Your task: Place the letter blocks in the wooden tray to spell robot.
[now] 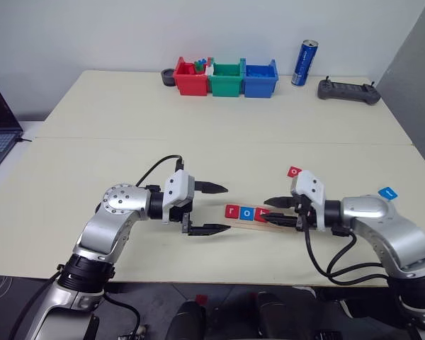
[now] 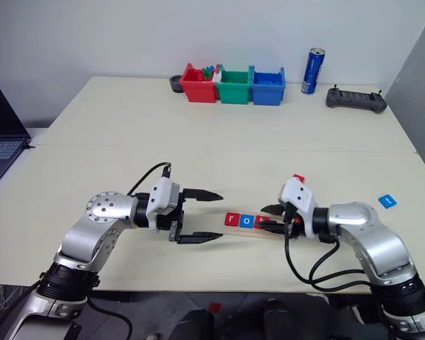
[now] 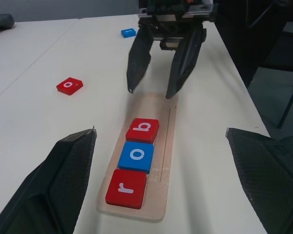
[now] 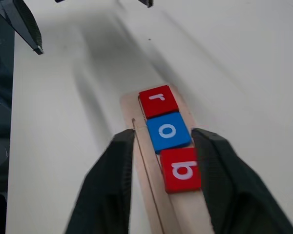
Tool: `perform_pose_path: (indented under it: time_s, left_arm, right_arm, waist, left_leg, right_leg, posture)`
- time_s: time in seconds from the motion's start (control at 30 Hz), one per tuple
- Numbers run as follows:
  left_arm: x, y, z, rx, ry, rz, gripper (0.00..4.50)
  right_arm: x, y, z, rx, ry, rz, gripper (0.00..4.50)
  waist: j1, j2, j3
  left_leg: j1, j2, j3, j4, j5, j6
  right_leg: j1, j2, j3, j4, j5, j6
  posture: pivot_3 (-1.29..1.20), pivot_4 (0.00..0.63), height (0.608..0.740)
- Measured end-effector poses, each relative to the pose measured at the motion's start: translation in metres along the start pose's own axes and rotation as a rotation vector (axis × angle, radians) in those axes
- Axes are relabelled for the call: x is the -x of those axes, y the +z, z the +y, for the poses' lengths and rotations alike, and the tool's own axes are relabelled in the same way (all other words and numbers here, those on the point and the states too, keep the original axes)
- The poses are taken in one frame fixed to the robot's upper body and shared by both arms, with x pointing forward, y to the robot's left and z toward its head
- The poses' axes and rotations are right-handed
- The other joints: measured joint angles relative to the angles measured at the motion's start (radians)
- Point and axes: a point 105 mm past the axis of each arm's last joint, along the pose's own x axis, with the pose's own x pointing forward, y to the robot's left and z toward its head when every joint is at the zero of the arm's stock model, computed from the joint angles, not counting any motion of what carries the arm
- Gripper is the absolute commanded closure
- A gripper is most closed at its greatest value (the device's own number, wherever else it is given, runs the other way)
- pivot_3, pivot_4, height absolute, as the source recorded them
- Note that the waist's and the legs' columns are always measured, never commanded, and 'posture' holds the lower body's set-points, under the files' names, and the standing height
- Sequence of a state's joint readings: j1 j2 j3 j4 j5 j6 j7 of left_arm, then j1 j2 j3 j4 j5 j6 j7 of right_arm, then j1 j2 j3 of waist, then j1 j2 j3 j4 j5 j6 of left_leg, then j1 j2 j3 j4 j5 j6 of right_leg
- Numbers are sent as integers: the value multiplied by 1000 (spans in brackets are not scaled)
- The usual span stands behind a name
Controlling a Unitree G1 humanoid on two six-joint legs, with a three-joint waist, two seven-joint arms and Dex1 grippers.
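Progress so far: we've got three of the five letter blocks sitting in the wooden tray [image 3: 162, 146]. Reading from the end nearest our left arm, that's a red "r" [image 3: 126, 187], a blue "o" [image 3: 137, 155] and a red "b" [image 3: 142, 129], lined up edge to edge along one side of the tray. So "rob" is done, and we'd say we're a bit past halfway. The stretch of the tray past the "b" is still bare wood, enough room for the last two by the look of it.

What's left is out on the table: a red "o" block [image 3: 69, 85] lying near the tray, on its far side, and a blue block [image 1: 387, 193] further off to our right, whose letter we can't read from here, but we're guessing it's the "t".

Our right gripper [image 3: 154, 90] hangs over the empty end of the tray with its two fingers apart and nothing between them. In the right wrist view they straddle the "b" without clamping it, as far as we can tell. Our left gripper [image 1: 210, 208] sits just off the tray's "r" end, jaws spread wide and also empty.

Other containers: three plastic bins at the back of the table. The red bin [image 1: 190, 78] has a few small coloured bits in it. We can't see anything in the green bin [image 1: 227, 79] or the blue bin [image 1: 260, 78] from this angle.
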State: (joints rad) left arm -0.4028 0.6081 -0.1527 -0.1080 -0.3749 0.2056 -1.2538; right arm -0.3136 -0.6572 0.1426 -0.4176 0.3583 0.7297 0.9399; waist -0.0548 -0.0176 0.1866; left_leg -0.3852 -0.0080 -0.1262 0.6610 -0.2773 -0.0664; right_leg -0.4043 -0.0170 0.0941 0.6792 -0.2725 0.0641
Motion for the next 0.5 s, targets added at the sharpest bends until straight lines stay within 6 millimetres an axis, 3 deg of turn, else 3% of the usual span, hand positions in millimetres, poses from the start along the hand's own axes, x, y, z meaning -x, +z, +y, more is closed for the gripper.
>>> perform_pose_path:
  time_s: [0.1,0.5]
  left_arm:
    - [0,-1,-1,3,-1,1,0]
    - [3,-5,-4,18,2,20,0]
  right_arm:
    - [-8,-11,8,-2,22,27,4494]
    - [-19,-34,0,41,1,112,4494]
  waist:
    - [1,0,0]
    - [0,0,0]
  left_leg:
    - [0,0,0,0,0,0]
    - [0,0,0,0,0,0]
  right_leg:
    - [0,0,0,0,0,0]
    - [0,0,0,0,0,0]
  posture:
    - [0,150,740]
    - [0,150,740]
